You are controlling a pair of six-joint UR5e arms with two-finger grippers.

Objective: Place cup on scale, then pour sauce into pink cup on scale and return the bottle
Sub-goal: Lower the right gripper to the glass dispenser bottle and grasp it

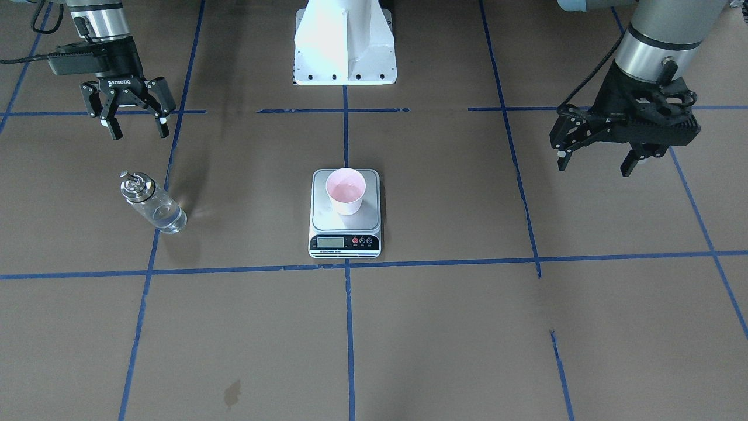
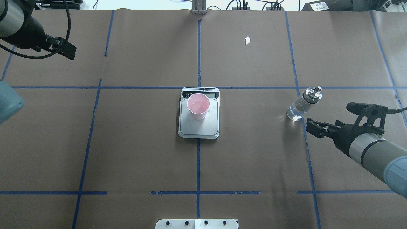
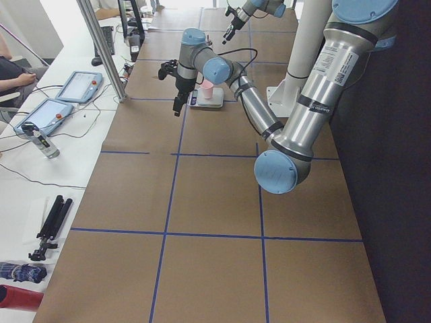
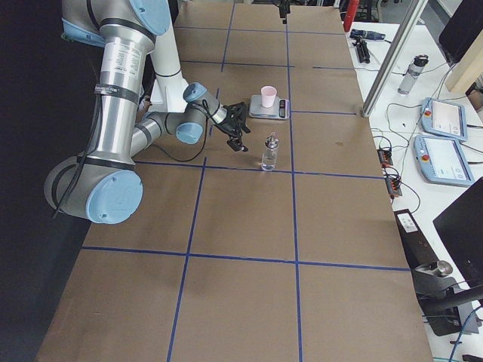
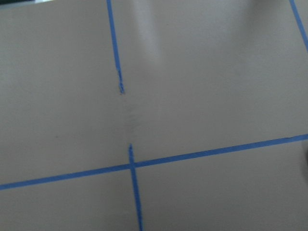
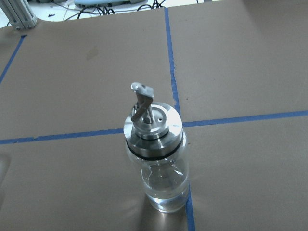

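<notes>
The cup [image 1: 346,191] stands on the scale [image 1: 363,221], the bottle [image 1: 155,204] well apart.

You had bottle [image 6: 156,163] of clear glossy glass with polished silver metal cap [image 6: 151,127] — mirror-bright. Pink cup [image 1: 346,190] looked matt paper. On scale [image 2: 199,127], smooth steel platform, black plastic front strip. Table [image 1: 444,327] wore matt brown paper — blue tape lines [image 1: 349,327].

The brown surface [image 1: 444,327] carries a grid of blue tape lines [image 1: 349,327], a dark stain [image 1: 232,392] and, slightly right of centre, a small white tear [image 2: 247,40]. Two teach pendants [image 3: 77,86] and a folded black tripod [image 3: 50,225] lie on the white side surface [image 3: 74,158].
</notes>
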